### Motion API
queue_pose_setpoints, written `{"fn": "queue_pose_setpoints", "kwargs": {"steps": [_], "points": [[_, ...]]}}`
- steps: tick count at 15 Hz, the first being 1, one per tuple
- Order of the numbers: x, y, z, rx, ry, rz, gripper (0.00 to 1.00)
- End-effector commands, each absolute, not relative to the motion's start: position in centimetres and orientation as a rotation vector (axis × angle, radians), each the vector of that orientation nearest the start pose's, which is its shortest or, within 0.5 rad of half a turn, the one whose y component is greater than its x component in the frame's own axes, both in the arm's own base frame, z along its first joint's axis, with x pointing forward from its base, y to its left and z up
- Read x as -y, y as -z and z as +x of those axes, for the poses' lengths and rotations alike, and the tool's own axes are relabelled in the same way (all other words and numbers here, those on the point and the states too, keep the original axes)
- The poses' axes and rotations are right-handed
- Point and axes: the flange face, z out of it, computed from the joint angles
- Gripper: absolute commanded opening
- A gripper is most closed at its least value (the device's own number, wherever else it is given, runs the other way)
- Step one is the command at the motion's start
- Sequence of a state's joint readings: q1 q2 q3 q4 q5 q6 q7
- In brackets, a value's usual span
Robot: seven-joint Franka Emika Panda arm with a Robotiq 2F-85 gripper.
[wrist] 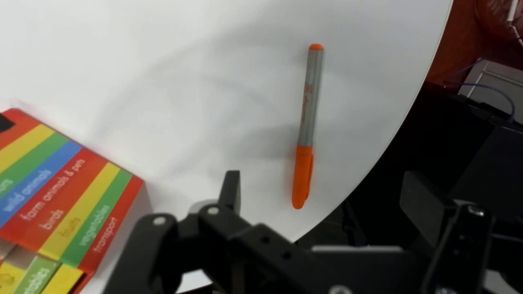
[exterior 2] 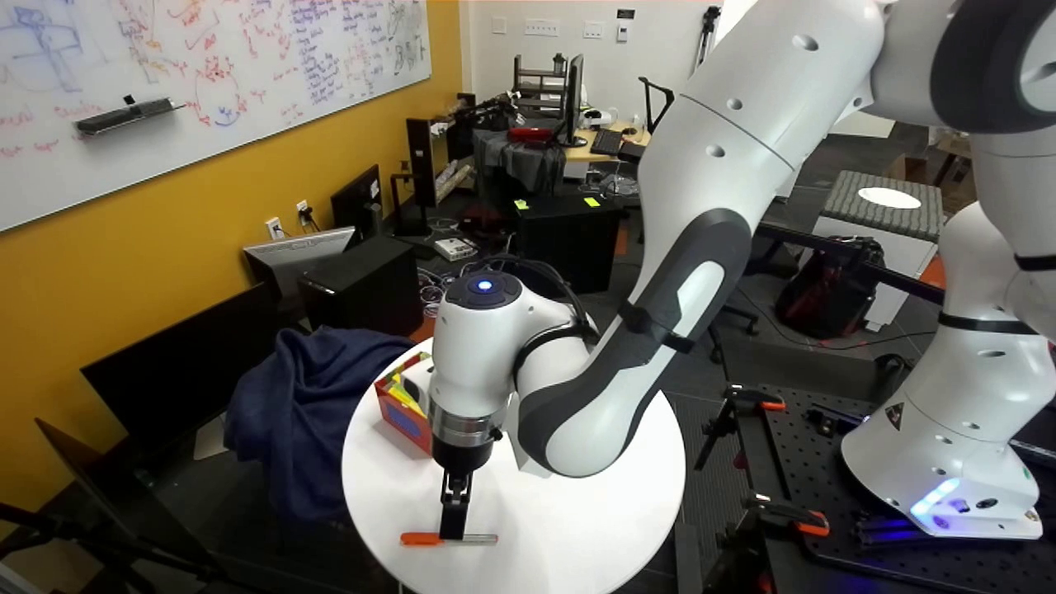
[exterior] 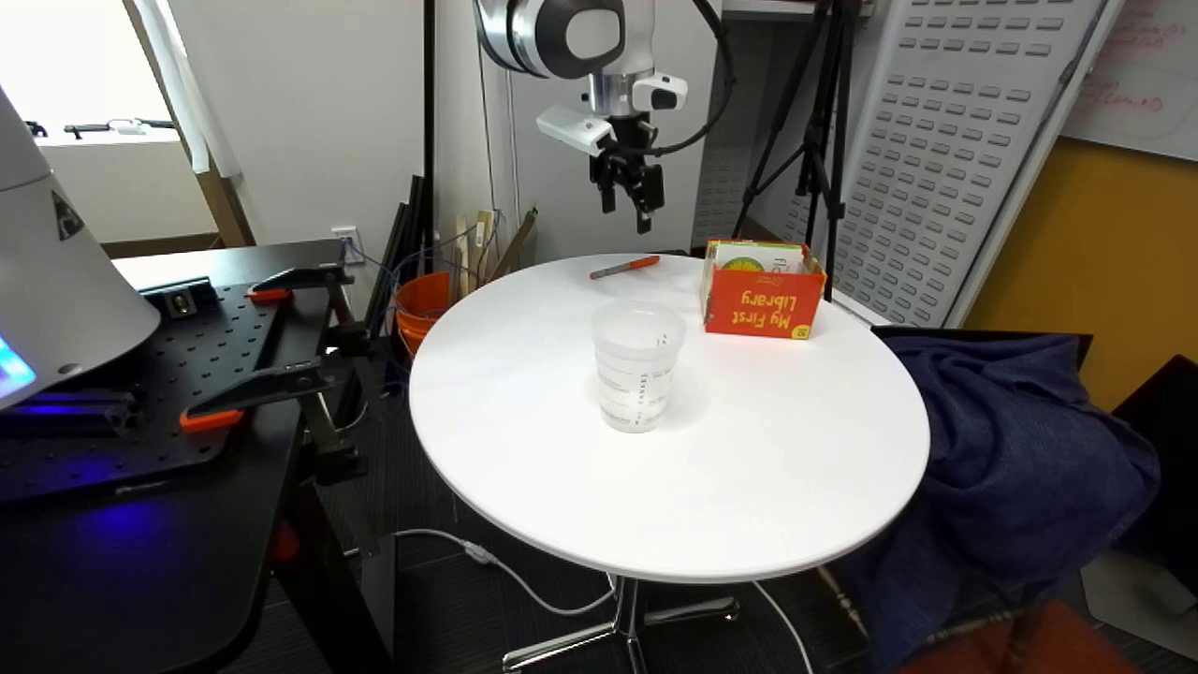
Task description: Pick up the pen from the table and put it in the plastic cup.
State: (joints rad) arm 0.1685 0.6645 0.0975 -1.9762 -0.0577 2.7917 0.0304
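Tool (wrist: 325,194): poised over the round white table (exterior: 786,449), closest to the lens in the wrist view, with black fingers (wrist: 231,188) spread wide apart.
Pen (wrist: 307,126): lying flat on the table beneath the tool, clear of the fingers; turned with orange cap (wrist: 302,175) toward the tool in the wrist view and gray barrel (wrist: 311,85) reaching away.
Plastic cup (exterior: 636,374): standing upright on the table, lower than the tool and closer to the camera in an exterior view; see-through, printed with dark markings.
Box (exterior: 763,304): resting on the table, lower than the tool and to the right of it in an exterior view; red-orange, lettered "My First Library" upside down, striped in bright colors in the wrist view.
Arm (exterior 2: 730,140): stretched white and gray across the table, carrying the tool at the far end.
Workbench (exterior: 159,590): bearing the arm's base (exterior: 75,309), well apart from the tool, past the table's edge.
Bucket (exterior: 412,323): orange, set low and left of the tool in an exterior view.
Cloth (exterior: 1001,431): navy, draped beyond the table's edge, well apart from the tool in both exterior views.
Whiteboard (exterior 2: 214,91): covered in colored handwriting, mounted on the yellow wall (exterior 2: 165,239), well apart from the tool.
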Motion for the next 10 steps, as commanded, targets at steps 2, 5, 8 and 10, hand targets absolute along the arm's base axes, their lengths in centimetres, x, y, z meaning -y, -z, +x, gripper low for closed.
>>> {"fn": "queue_pose_setpoints", "kwargs": {"steps": [2,5,8,10], "points": [[-17.2,-13.3,61.1,0.374,0.202,-3.044,1.00],[-17.5,-12.4,61.5,0.380,0.180,-3.039,1.00],[-17.8,-11.8,61.8,0.378,0.156,-3.036,1.00],[-17.9,-11.4,61.9,0.376,0.144,-3.035,1.00]]}}
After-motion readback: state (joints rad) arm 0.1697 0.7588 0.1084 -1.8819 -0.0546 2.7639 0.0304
